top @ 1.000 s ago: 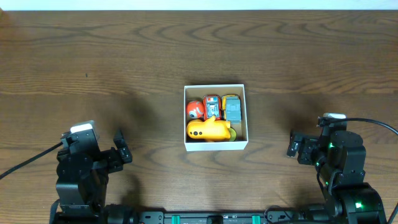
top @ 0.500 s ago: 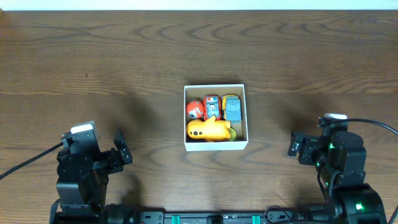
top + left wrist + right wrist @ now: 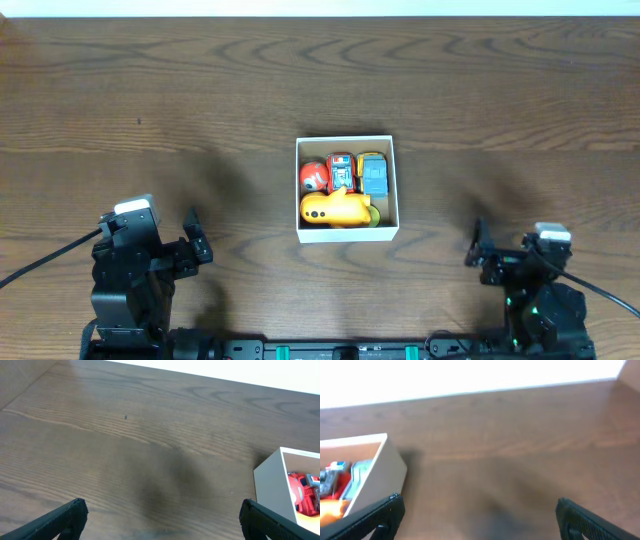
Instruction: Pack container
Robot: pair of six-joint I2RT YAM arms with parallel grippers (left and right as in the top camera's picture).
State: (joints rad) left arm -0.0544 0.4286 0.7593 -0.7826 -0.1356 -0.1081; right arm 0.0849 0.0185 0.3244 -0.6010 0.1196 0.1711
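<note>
The container (image 3: 347,236), a small white-walled box, sits at the table's middle. It holds a yellow toy (image 3: 337,208), a red ball (image 3: 313,176), a red car (image 3: 341,168) and a grey-blue car (image 3: 373,173). My left gripper (image 3: 197,235) is open and empty at the front left, well apart from the box. My right gripper (image 3: 478,243) is open and empty at the front right. The left wrist view shows open jaws (image 3: 161,510) over bare wood, with the container (image 3: 270,485) at right. The right wrist view shows open jaws (image 3: 477,507) and the container (image 3: 380,472) at left.
The dark wooden table (image 3: 150,90) stretches around the box on all sides. Its far edge (image 3: 320,17) meets a white background. Black cables run from both wrists out to the sides.
My right arm has drawn back toward the front edge, its gripper a little lower in the overhead view. The left arm and the box have not moved.
</note>
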